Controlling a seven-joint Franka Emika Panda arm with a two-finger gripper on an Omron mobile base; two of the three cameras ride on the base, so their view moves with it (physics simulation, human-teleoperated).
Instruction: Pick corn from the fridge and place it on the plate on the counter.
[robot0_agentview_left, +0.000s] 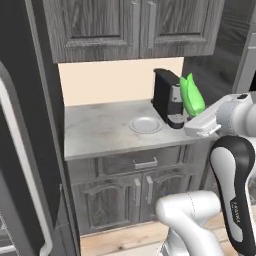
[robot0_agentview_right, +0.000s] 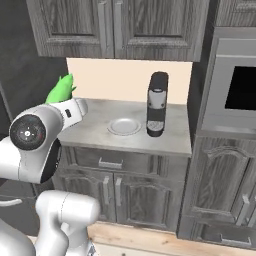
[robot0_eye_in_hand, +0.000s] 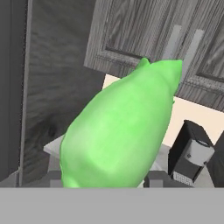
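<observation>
In a rendered kitchen, one light grey marbled counter (robot0_agentview_left: 100, 132) sits in an alcove with a beige backsplash. Above it hang two dark wood-grain upper cabinet doors (robot0_agentview_right: 115, 25), and below it are one drawer (robot0_agentview_left: 142, 162) and two lower cabinet doors (robot0_agentview_left: 135, 197). To the right in the right base view stands one built-in oven (robot0_agentview_right: 237, 82) with a dark window. At the left edge of the left base view, part of the grey fridge door (robot0_agentview_left: 20, 165) shows with its long pale handle.

On the counter stand two things: one black coffee machine (robot0_agentview_right: 156, 104) and, just beside it on the left, one small round pale plate (robot0_agentview_right: 124, 126).

One bright green corn (robot0_eye_in_hand: 120, 133) is held up in the air at the gripper (robot0_agentview_left: 196, 114), in front of the counter and short of the plate. The fingers are hidden behind the cob, so I cannot tell how they sit on it.

A small dark label on the robot's forearm is too blurred to read.
</observation>
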